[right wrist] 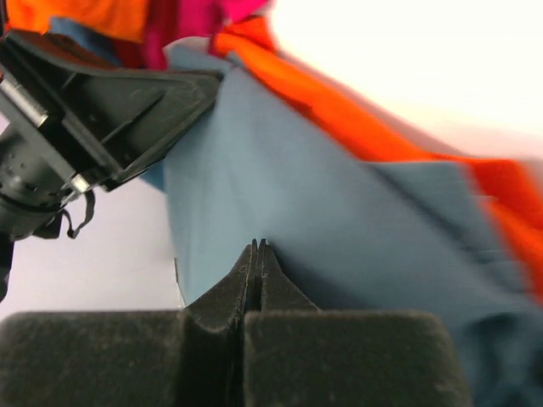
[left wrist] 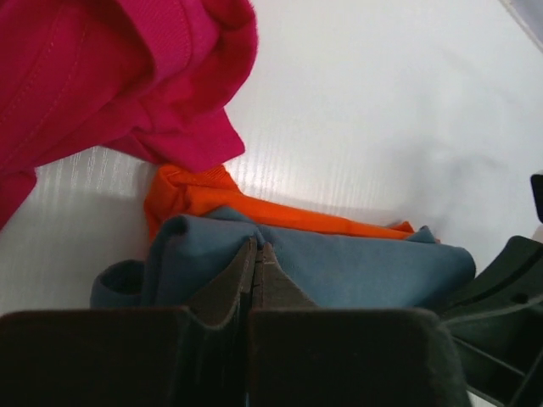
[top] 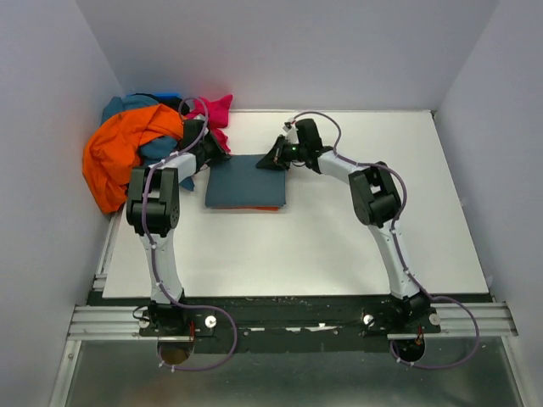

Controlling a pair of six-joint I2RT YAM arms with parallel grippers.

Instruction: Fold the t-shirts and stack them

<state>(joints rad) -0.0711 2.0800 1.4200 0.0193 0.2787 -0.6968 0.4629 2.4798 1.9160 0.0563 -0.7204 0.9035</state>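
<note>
The top camera looks down from high behind the arms (top: 161, 246) at the whole desk (top: 339, 246). Each wrist camera looks past its own fingers (left wrist: 216, 297), very near the blue-grey shirt (top: 246, 182), which all three see.

soft matt cloth on a ribbed white board
slate blue-grey t-shirt (top: 246, 182), orange-red t-shirt (left wrist: 254, 208) and magenta t-shirt (left wrist: 102, 76): soft matt knit cloth, stitched seams on the magenta. table (left wrist: 382, 102): white plastic sheet, fine ribs, slight sheen. left gripper (left wrist: 254, 246), right gripper (right wrist: 257, 246): black, matt, fuzzy-looking faces. front rail (top: 102, 320): bare silver metal.
</note>
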